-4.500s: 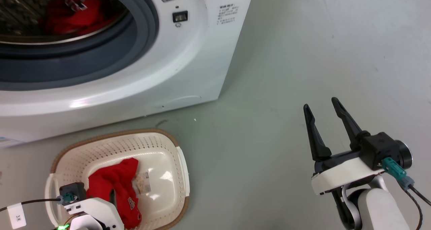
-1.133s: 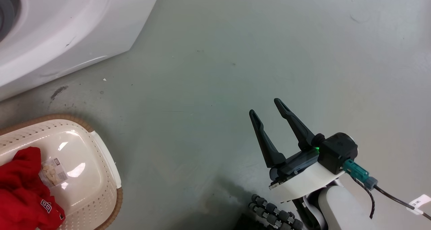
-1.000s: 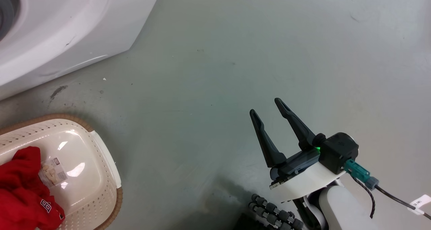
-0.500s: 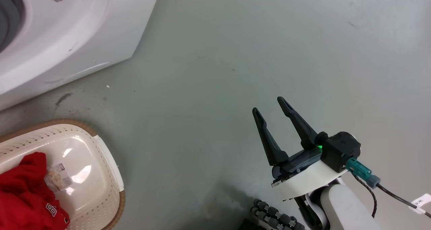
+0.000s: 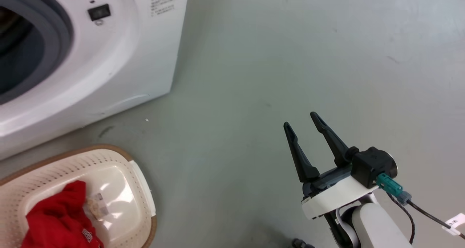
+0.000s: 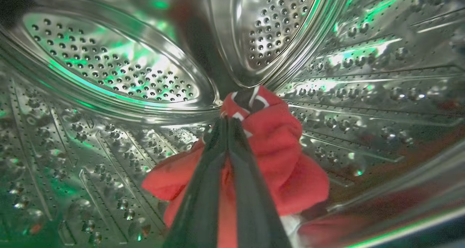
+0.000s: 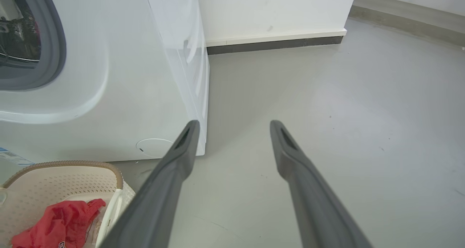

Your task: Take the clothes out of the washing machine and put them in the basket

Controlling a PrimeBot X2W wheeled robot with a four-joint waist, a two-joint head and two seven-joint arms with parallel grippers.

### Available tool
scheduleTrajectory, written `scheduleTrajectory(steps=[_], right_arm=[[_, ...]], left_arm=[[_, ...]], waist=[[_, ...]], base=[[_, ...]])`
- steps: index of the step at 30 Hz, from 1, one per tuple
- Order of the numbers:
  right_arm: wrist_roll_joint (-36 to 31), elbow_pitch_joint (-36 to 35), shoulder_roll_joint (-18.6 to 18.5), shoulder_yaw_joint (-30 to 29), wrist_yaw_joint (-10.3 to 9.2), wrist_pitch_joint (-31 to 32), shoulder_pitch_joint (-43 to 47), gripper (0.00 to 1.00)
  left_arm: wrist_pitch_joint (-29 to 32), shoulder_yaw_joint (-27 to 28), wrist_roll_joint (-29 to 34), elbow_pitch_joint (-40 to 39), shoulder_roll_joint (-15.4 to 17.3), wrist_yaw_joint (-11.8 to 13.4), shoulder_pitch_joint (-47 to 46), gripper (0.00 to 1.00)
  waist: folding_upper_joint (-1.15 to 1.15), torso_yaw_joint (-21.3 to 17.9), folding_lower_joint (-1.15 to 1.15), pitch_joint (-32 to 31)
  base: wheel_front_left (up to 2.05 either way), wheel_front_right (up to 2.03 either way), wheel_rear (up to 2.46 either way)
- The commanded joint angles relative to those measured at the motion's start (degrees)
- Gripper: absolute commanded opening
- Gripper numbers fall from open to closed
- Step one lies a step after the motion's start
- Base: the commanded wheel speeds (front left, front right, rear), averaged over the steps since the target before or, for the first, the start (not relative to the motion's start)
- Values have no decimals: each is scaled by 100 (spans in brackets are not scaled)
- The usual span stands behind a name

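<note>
inside the drum [image 6: 109,70] of the washing machine [image 5: 127,59] now, no longer over the basket [image 5: 72,153] at 7 o'clock with its dropped red garment [image 5: 58,219]: grips a second garment [image 6: 276,150] with the left tool [image 6: 227,124], tips pressed together. keeps the right tool [image 5: 300,120] spread, empty, at 4 o'clock. leaves, likely, just withdrawal and carry.

basket [image 5: 54,168] partly beyond lower-left edge

Grey floor [image 5: 290,59], white wall [image 7: 272,8], dark baseboard [image 7: 276,44]
</note>
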Motion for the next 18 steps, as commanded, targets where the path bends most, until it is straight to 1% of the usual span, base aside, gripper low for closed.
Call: scheduleTrajectory(steps=[1,5,10,15,18], right_arm=[[-36,25,5,-29,-4,-2,59,100],[-92,79,5,-59,-5,71,166,100],[-219,95,5,-240,-4,177,331,100],[-348,23,4,-431,-4,339,582,100],[-468,-56,5,-566,-4,462,749,100]], left_arm=[[-119,-7,-33,66,-84,-46,169,0],[-452,60,-267,351,-340,-102,509,0],[-813,141,-473,600,-619,-268,884,0],[-933,210,-599,634,-848,-429,1246,0],[-953,272,-651,493,-981,-521,1450,0]], waist=[[0,162,0,-324],[0,268,0,-696],[0,457,0,-1194],[0,704,0,-1706],[0,885,0,-2009]], base=[[0,0,0],[0,0,0],[0,0,0],[0,0,0],[0,0,0]])
